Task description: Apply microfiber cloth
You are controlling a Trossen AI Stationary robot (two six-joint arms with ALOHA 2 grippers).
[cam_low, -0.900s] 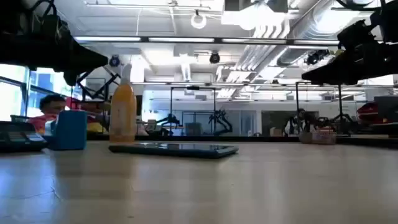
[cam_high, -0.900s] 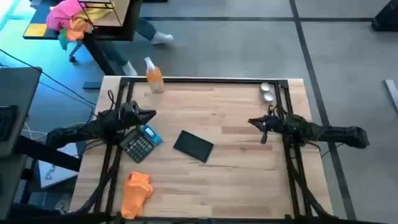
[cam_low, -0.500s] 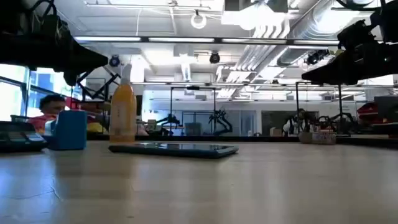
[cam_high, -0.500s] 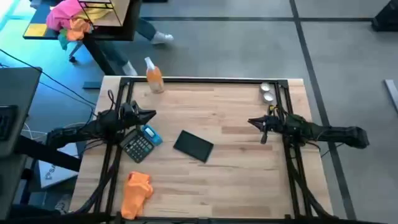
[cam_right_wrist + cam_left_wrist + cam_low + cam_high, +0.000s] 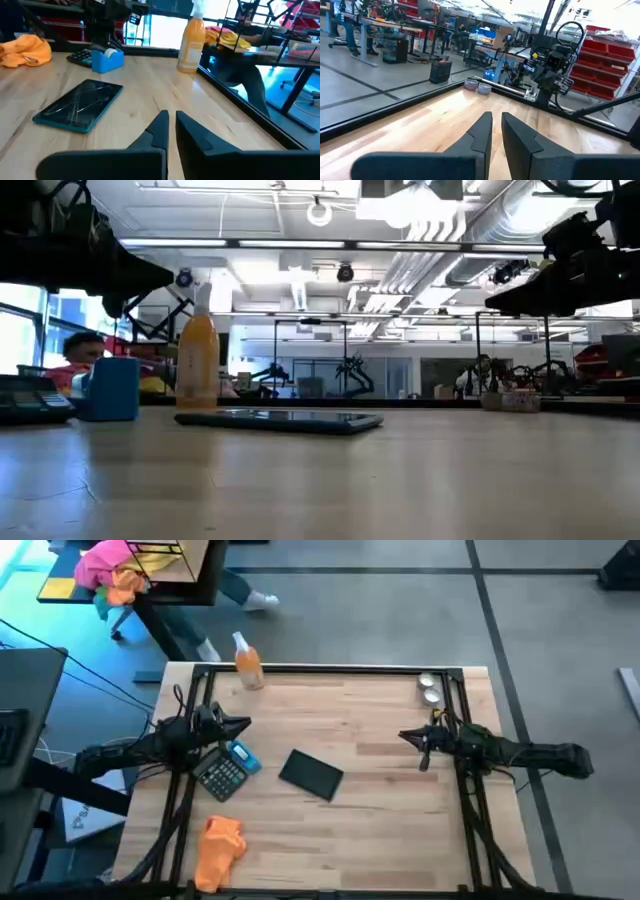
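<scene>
microfiber cloth [image 5: 219, 851] lying crumpled at counter's [image 5: 380, 820] 7 o'clock | judged soft, light; a raised fold being best pinched | both jaws nearly closed, nothing being held

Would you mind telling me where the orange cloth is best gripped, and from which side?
Grip the raised, bunched fold at the orange cloth's far end, coming straight down with the left tool. The cloth lies crumpled on the table, so flat edges offer little.

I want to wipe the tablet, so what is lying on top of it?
Nothing lies on the tablet: its dark screen is bare, flat on the table. The orange cloth sits apart near the table's front left corner. What is beneath the tablet is hidden.
</scene>
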